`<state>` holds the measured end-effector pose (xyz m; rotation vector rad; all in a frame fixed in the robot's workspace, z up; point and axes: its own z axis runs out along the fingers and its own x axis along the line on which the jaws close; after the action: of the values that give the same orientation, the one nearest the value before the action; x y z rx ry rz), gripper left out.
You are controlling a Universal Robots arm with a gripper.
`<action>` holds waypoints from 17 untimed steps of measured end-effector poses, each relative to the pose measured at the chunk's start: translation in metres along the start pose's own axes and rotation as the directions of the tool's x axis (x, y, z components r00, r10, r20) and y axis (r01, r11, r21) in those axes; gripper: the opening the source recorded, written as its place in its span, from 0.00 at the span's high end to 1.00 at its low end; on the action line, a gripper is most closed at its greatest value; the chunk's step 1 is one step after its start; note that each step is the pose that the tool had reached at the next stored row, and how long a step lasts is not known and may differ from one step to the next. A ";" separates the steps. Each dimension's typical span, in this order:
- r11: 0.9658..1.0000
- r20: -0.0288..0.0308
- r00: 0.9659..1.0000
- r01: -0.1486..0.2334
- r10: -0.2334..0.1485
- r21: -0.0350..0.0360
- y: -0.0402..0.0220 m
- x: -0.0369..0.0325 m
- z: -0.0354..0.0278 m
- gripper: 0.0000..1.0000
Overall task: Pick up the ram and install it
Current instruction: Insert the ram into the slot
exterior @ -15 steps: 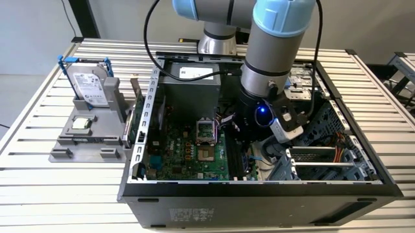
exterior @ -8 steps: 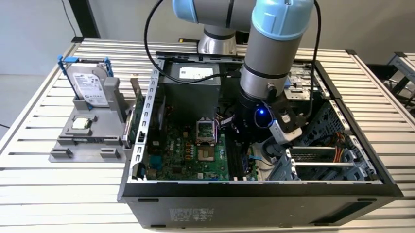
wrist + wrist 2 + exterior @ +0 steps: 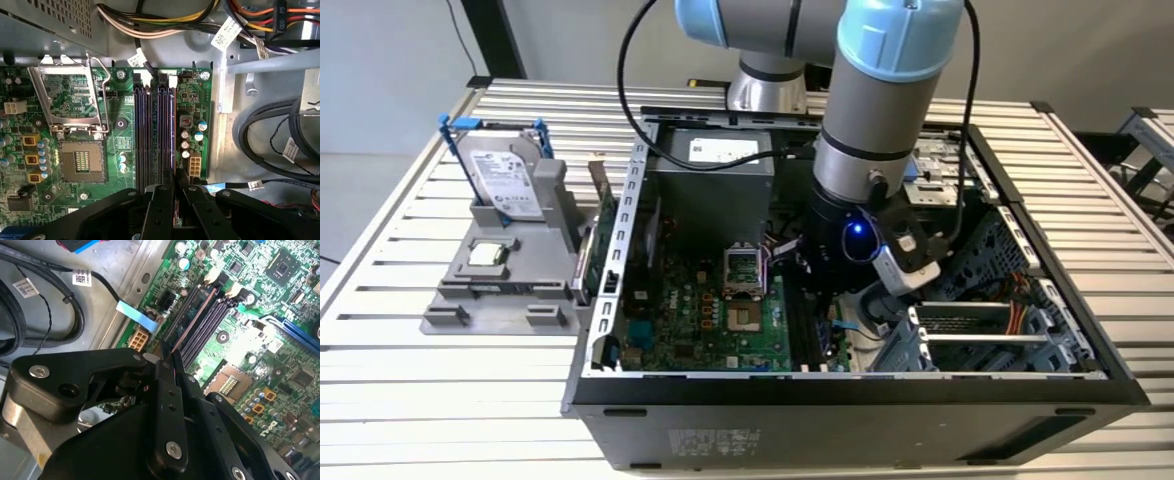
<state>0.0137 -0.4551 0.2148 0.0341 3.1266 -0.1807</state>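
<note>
open computer case sitting on a slatted table, arm reaching in from above

the case (image 3: 854, 400) is lying on the table (image 3: 400, 400) with the motherboard (image 3: 707, 320) inside, toward the exterior view's left. the gripper (image 3: 176, 200) is hanging over the memory slots (image 3: 155, 130), which are running beside the processor socket (image 3: 82, 160). a holder (image 3: 500, 270) carrying a hard drive (image 3: 500, 175) is standing just beside the case, on the exterior view's left. cables (image 3: 270, 145) are lying beyond the board's edge.

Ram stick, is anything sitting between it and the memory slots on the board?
Nothing visible. The tool holds the ram edge-on right at the slots; the black cables lie off beside the board.
</note>
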 end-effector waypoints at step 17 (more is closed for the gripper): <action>1.000 -0.004 1.000 -0.012 0.012 -0.001 0.0012 0.0003 0.0080 0.00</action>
<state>0.0136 -0.4548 0.2067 0.0537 3.1296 -0.1794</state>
